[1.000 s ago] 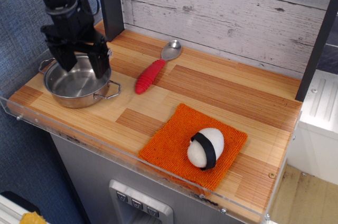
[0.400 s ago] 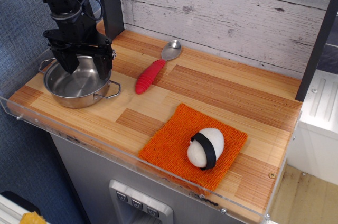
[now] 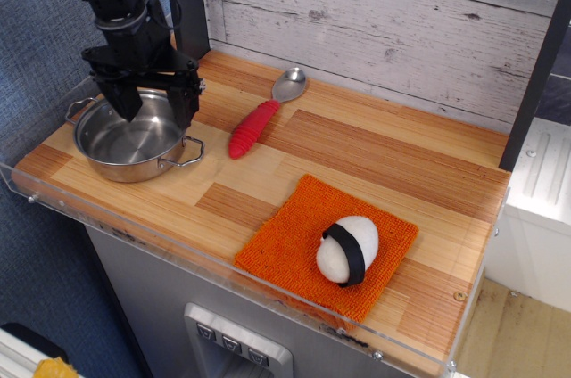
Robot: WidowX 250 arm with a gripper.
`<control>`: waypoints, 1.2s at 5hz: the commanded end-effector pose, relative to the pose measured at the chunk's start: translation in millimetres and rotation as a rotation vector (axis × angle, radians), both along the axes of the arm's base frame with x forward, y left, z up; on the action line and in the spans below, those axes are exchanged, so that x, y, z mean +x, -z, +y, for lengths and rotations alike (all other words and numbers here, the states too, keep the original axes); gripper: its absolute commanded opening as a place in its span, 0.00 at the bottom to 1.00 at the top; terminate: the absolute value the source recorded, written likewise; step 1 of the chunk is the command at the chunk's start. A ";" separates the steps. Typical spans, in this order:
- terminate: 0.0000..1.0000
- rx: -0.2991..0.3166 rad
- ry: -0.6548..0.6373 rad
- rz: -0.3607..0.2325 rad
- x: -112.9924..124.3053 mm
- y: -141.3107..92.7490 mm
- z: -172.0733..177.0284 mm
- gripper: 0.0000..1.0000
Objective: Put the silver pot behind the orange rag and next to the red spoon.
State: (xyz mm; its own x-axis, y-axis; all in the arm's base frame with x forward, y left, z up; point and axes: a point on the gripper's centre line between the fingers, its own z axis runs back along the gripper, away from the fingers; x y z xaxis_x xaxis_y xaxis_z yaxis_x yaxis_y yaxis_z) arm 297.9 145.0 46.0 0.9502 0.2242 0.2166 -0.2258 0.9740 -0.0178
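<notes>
Currently: black gripper (image 3: 150, 110) hangs above shallow shiny silver pot (image 3: 132, 142), jaws spread, gripping nothing | pot sits at counter's 9 o'clock, unmoved | red-handled spoon (image 3: 264, 114) at 12 | orange knitted rag (image 3: 294, 240) at 5 carries white rice ball (image 3: 346, 250) | target gap behind rag free.

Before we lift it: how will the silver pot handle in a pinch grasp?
The silver pot looks thin and shiny, so probably light but slippery. A one-sided rim pinch may tilt it. Its flat base should slide, not roll. The gripper hangs open above it.
</notes>
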 end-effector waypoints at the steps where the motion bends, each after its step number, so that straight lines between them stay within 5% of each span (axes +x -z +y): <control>1: 0.00 0.010 0.013 -0.050 16.9 -7.1 -7.8 1.00; 3: 0.00 -0.013 0.028 0.010 20.8 16.1 -11.2 1.00; 4: 0.00 -0.016 0.021 0.016 20.2 19.4 -12.8 0.00; 6: 0.00 -0.012 0.044 0.033 19.5 16.7 -19.2 0.00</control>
State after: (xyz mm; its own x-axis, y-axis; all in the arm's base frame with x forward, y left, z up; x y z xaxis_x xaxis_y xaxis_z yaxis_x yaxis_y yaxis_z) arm 311.7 123.2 15.6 0.9705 0.1987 0.1368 -0.1960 0.9800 -0.0331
